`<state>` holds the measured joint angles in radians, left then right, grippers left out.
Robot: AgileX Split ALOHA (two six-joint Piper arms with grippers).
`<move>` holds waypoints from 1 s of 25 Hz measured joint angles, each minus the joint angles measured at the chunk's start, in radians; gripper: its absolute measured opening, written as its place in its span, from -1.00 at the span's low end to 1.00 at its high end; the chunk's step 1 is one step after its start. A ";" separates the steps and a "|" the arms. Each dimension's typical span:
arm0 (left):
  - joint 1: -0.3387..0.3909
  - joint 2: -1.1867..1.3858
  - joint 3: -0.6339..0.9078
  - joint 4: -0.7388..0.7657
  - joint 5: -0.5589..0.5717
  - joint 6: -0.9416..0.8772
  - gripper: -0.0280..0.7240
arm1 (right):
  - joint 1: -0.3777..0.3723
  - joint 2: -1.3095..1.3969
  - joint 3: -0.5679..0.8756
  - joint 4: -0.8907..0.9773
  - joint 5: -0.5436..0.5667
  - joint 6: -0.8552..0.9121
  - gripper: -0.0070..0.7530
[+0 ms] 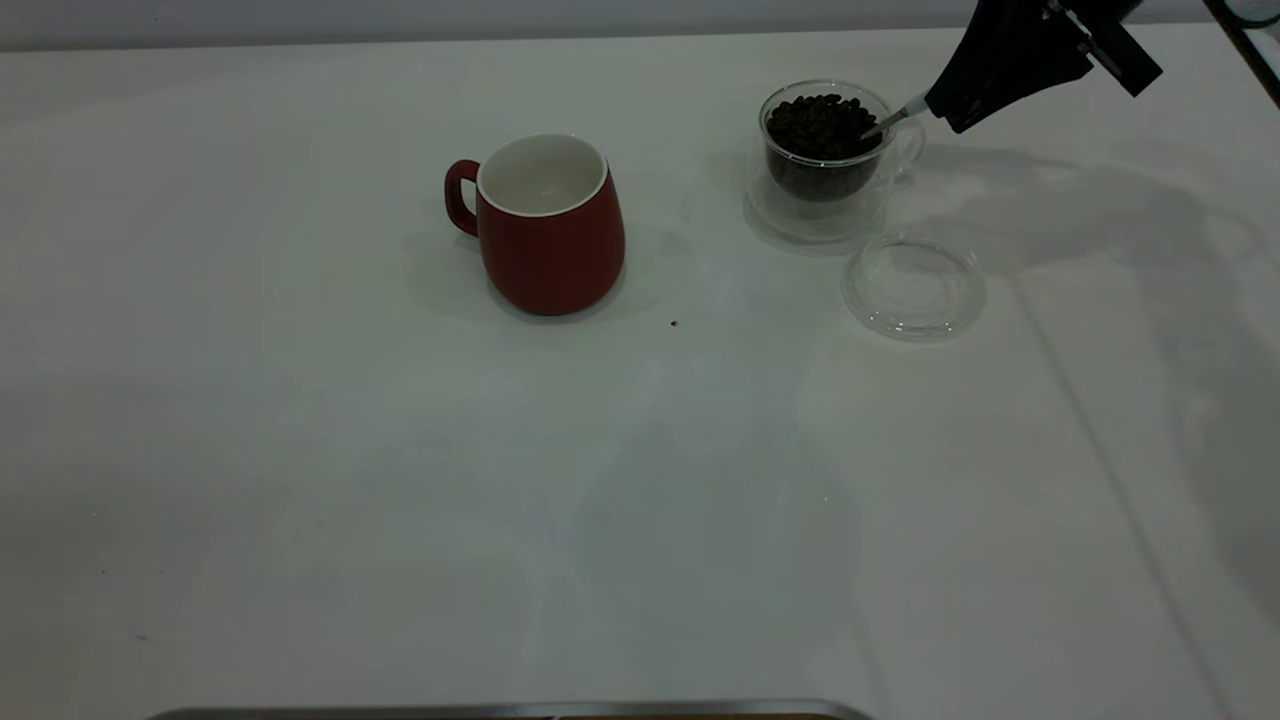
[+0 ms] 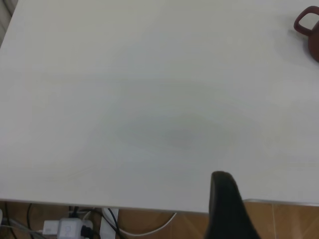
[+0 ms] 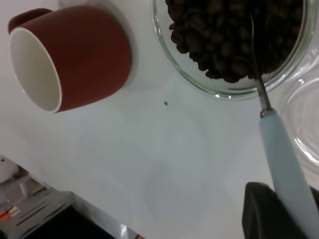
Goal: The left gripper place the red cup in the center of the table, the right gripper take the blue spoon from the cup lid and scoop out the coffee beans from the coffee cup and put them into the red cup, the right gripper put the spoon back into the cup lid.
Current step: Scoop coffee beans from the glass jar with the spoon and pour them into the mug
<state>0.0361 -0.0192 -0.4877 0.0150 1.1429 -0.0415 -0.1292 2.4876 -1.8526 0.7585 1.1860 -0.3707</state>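
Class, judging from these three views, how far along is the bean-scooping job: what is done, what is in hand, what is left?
Done: the red cup stands mid-table, and the cup lid lies bare, so the spoon has been taken.
In hand: the right gripper holds the blue spoon, its bowl dipped into the coffee beans in the coffee cup.
Left: the red cup's white inside shows no beans; tipping them in and returning the spoon remain.

You see a dark red cup (image 1: 551, 235) with a white inside on your plain white table (image 1: 400, 500). The beans (image 1: 820, 125) are near-black brown in clear glass (image 1: 822, 205); the spoon (image 3: 286, 164) has a pale blue handle, and the gripper (image 1: 950, 110) is black.
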 joint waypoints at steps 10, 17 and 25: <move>0.000 -0.001 0.000 0.000 0.000 0.001 0.40 | -0.033 0.017 0.000 0.043 0.002 -0.080 -0.72; 0.000 -0.001 0.000 0.000 0.001 0.002 0.40 | -0.039 0.049 0.000 0.081 0.002 -0.123 -0.73; 0.000 -0.001 0.000 0.000 0.001 0.002 0.40 | -0.061 0.063 0.000 0.099 0.002 -0.147 -0.73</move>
<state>0.0361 -0.0200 -0.4877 0.0150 1.1438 -0.0395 -0.1900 2.5503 -1.8526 0.8570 1.1884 -0.5179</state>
